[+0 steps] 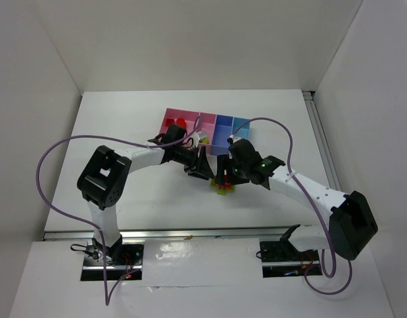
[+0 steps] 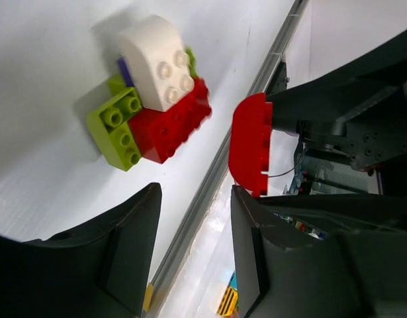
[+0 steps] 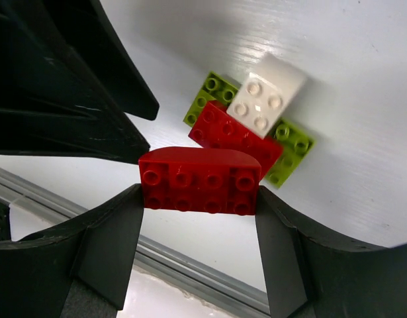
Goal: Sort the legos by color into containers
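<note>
My right gripper (image 3: 198,193) is shut on a red curved lego (image 3: 200,180) and holds it above the table; the lego also shows in the left wrist view (image 2: 251,144). Under it lies a joined clump: a white brick (image 3: 266,96) on a red brick (image 3: 233,136) on yellow-green bricks (image 3: 292,149). The clump shows in the top view (image 1: 223,189) and the left wrist view (image 2: 150,99). My left gripper (image 2: 195,199) is open and empty, close beside the right gripper (image 1: 224,173). The containers (image 1: 204,127) stand just behind both grippers.
The wide pink bin (image 1: 169,118) holds red legos (image 1: 177,124). The blue bin (image 1: 223,127) and light blue bin (image 1: 241,124) are partly hidden by the right arm. A metal rail (image 1: 190,233) runs along the table's near edge.
</note>
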